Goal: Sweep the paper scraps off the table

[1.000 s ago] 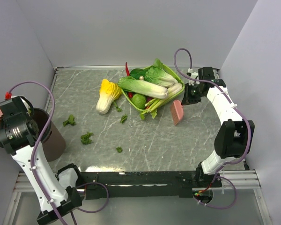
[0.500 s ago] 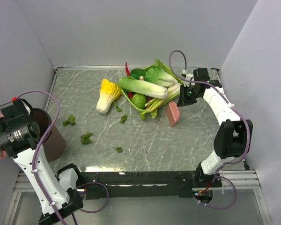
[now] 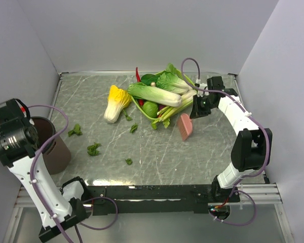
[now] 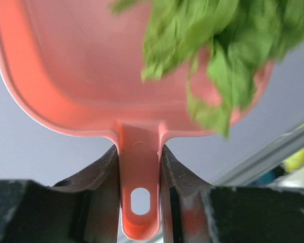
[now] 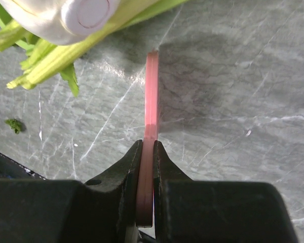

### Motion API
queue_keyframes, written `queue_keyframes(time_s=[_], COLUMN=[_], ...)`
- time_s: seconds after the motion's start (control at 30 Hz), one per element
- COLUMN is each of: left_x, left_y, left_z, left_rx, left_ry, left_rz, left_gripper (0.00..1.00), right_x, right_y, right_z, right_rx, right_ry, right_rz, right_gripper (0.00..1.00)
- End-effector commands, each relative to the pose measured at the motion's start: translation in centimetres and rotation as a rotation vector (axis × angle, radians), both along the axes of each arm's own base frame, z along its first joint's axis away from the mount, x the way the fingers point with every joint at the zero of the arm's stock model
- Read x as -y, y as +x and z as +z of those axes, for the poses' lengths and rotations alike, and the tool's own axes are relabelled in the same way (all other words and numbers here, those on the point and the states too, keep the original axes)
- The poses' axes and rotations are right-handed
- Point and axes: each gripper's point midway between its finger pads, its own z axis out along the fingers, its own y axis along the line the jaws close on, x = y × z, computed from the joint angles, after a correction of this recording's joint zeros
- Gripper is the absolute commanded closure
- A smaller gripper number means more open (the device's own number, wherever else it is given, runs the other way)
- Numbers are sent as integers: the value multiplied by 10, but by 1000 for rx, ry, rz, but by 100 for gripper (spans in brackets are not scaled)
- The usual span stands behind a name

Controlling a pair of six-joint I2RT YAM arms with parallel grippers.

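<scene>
Left wrist only: left pincer [image 4: 139,164] clenched on pink dustpan [image 4: 66,66] handle, blurred green bits on it. Top view: paper scraps [image 3: 93,149] loose on table [image 3: 202,152] near bin [image 3: 53,147]. Right wrist: right pincer [image 5: 147,152] grasping pink brush [image 5: 151,91], edge-on.

Small dark-green ragged paper scraps [image 3: 93,149] lie scattered flat across the left and near-middle of the grey marble-patterned table [image 3: 192,152], well apart from one another. More such scraps [image 4: 218,55], blurred, sit bunched in a pink dustpan [image 4: 66,61].

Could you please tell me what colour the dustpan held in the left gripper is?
The dustpan is salmon pink, seen most clearly in the left wrist view.
</scene>
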Motion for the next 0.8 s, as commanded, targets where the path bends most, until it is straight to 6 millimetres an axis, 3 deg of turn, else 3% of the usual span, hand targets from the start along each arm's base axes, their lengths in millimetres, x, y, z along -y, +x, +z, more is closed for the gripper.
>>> queue_keyframes(time_s=[0.0, 0.13, 0.23, 0.33, 0.5, 0.57, 0.6, 0.63, 0.77], left_x=[-10, -7, -8, -10, -22, -23, -27, -26, -30], left_y=[5, -4, 7, 20, 35, 39, 52, 53, 77], left_z=[27, 31, 26, 40, 44, 56, 53, 66, 66], left_rx=[-177, -369, -505, -506, -409, -325, -303, -242, -16], left_ry=[58, 99, 172, 253, 209, 220, 198, 209, 132], left_rz=[-43, -118, -233, -283, -234, -227, -252, -254, -253], left_gripper=[99, 99, 99, 99, 99, 99, 99, 99, 99], right_x=[-8, -9, -10, -10, -7, -6, -5, -5, -1], right_y=[-4, -6, -6, -6, -10, -14, -14, -15, -21], right_z=[8, 8, 7, 8, 10, 13, 14, 17, 34], right_rx=[25, 22, 23, 33, 50, 56, 59, 63, 99], right_ry=[29, 34, 34, 37, 23, 23, 16, 15, 1], right_rz=[8, 14, 12, 14, 9, 10, 5, -1, -8], right_gripper=[100, 100, 100, 100, 100, 100, 100, 100, 100])
